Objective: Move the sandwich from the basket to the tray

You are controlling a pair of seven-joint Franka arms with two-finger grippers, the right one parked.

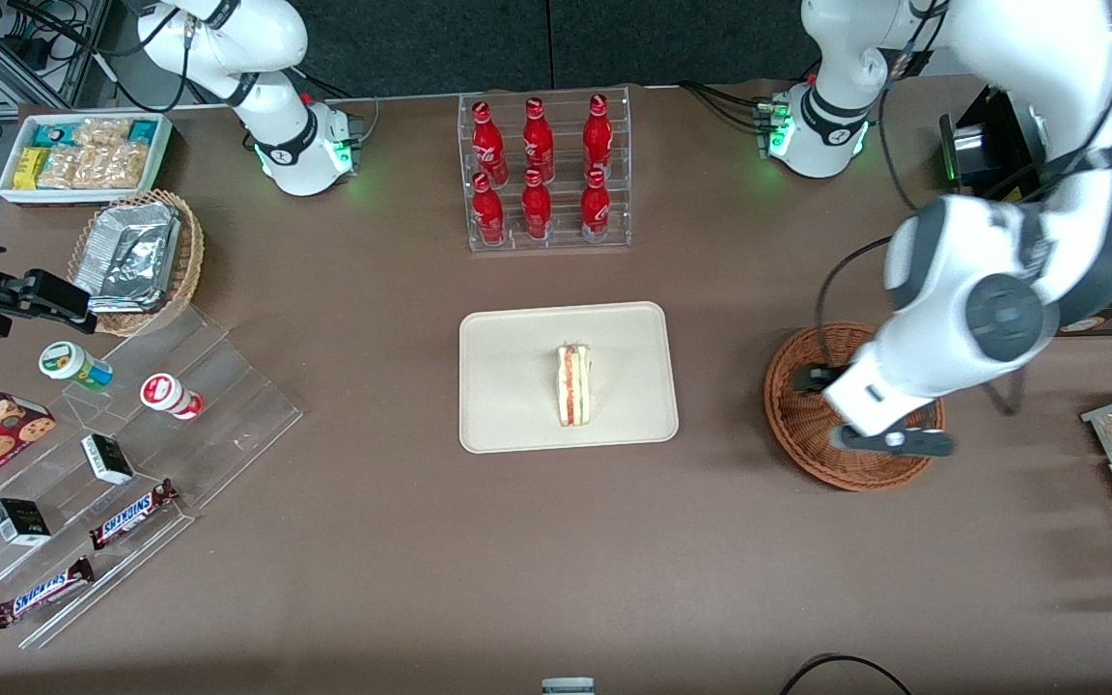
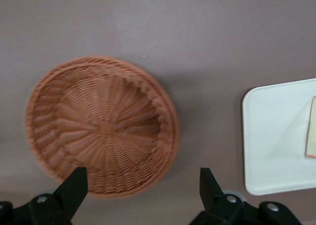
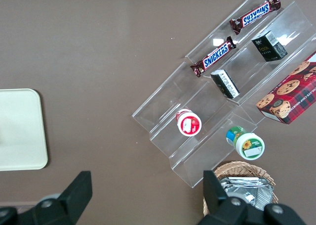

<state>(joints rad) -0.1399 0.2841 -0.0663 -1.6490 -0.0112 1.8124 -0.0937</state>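
While the small triangular sandwich of pale bread with red-orange and green filling lies on the flat cream-beige rectangular tray, slightly toward the working arm's side of the tray's middle with its striped cut edge facing up, the round reddish-brown woven wicker basket holds nothing in its bowl. The left arm's gripper hangs above the basket with its two black fingers spread wide and released, gripping nothing; in the wrist view one fingertip overlaps the basket's rim and the other shows over bare brown tabletop between basket and tray. Bare cream surface rings the sandwich on every side, and it touches no part of the low rim. A strip of open table separates the tray's rounded edge from the basket's rim, so the two stand near each other but apart. Farther from the front camera than the tray, a clear acrylic rack of red bottles stands with a band of open table between it and the tray. Toward the parked arm's end, a clear stepped display with chocolate bars and small jars sits well apart from the tray. Nearer the front camera, the tabletop stretches unbroken along the tray's long edge and past the basket.
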